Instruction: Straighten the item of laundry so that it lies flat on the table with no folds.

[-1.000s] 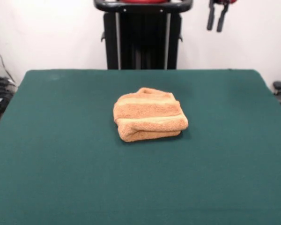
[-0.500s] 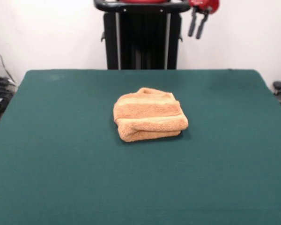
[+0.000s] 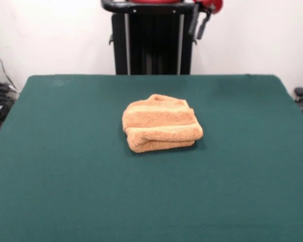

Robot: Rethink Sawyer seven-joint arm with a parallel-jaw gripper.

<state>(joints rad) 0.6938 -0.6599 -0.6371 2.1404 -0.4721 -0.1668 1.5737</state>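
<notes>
Orange-tan terry towel [image 3: 160,123] sits folded in a thick bundle mid-bench [image 3: 65,166]; the claw [image 3: 199,24] hangs high above the far edge, fingers parted, empty. Best pinch only the top layer's near edge, then peel it open

- The gripper [image 3: 198,26] hangs up top, its body cut off by the picture's upper edge.
- The towel [image 3: 160,130] is folded over, inner layers hidden.
- The table [image 3: 65,176] runs off the bottom edge.
</notes>
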